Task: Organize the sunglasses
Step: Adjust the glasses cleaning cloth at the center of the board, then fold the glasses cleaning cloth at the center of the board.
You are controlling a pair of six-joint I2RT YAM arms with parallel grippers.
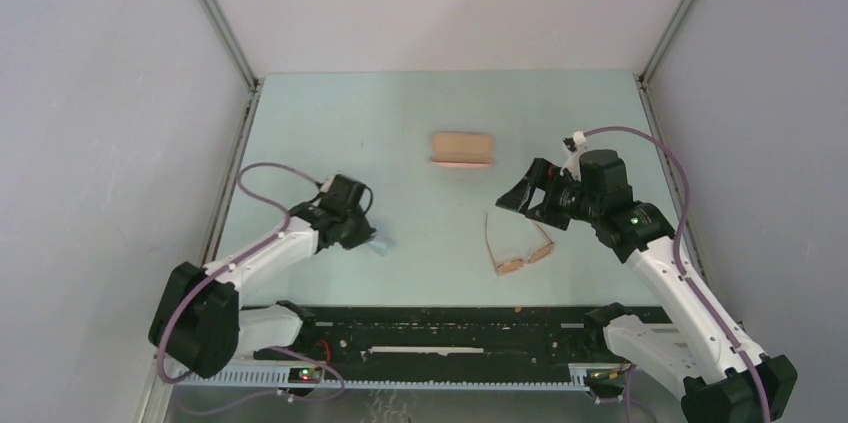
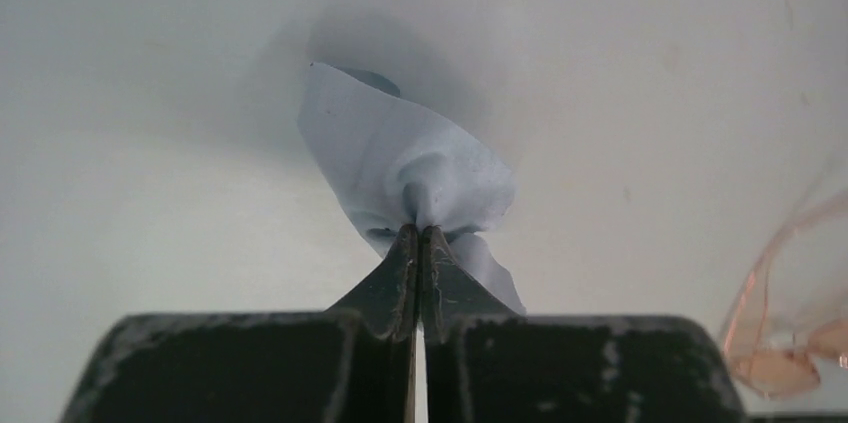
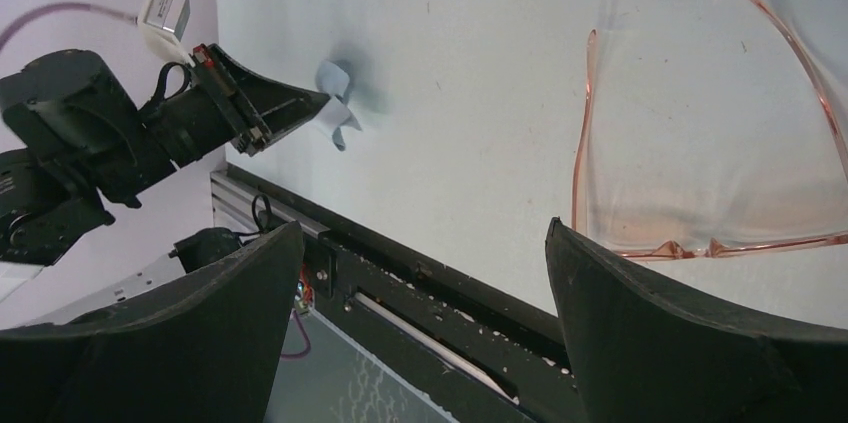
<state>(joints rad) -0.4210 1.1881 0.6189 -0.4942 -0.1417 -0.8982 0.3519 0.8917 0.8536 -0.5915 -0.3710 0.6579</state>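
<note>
Pale green table (image 1: 400,133), grey walls (image 1: 100,93); sunglasses (image 1: 525,259) lie rt-centre

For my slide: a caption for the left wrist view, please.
Left end effector shut on blue cloth; sunglasses at right edge.

The left arm (image 1: 262,251) stretched forward and low. The left gripper (image 2: 420,235) was pressed fully together, pinching a fold of light blue cloth (image 2: 400,158). The right arm (image 1: 680,288) bent inward. The right gripper (image 3: 420,243) tilted downward with its jaws spread wide, holding nothing.
</note>
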